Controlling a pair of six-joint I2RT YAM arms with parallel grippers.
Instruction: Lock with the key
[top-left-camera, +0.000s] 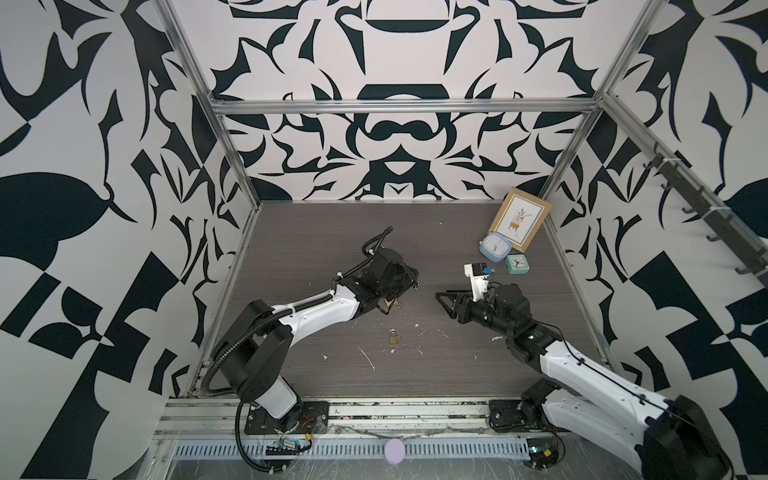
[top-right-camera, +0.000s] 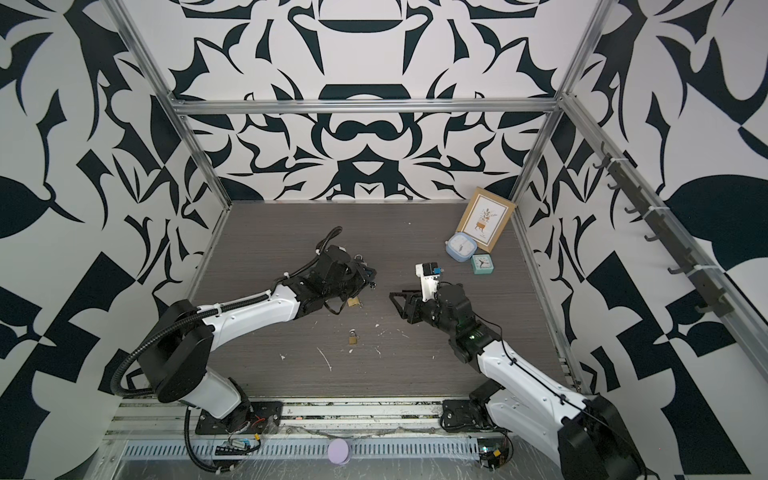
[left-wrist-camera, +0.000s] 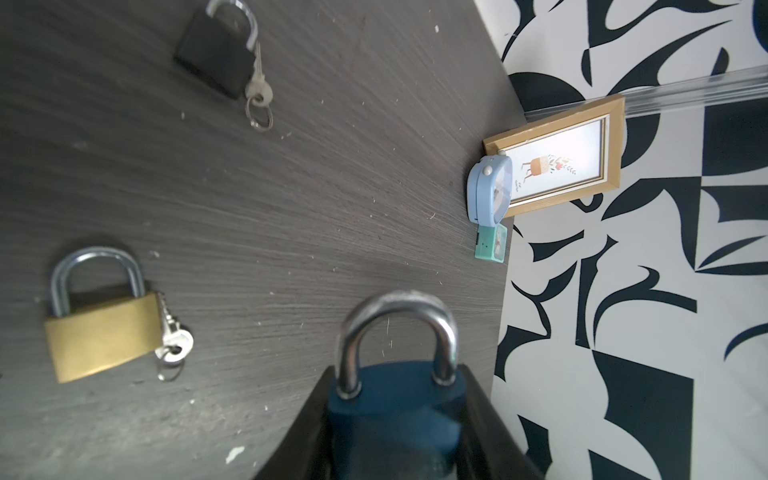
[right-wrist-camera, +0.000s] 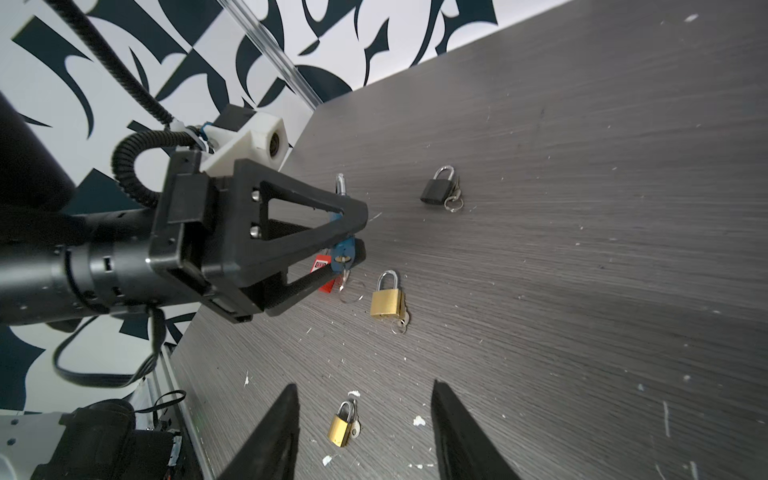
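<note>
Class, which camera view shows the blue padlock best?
The left wrist view: the blue padlock fills the foreground, shackle and body clear. The right wrist view shows it small, partly hidden; both top views barely show it.

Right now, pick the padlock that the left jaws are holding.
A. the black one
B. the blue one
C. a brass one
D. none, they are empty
B: in the left wrist view the blue padlock sits clamped between the left jaws, while the black padlock and a brass padlock lie on the table.
</note>
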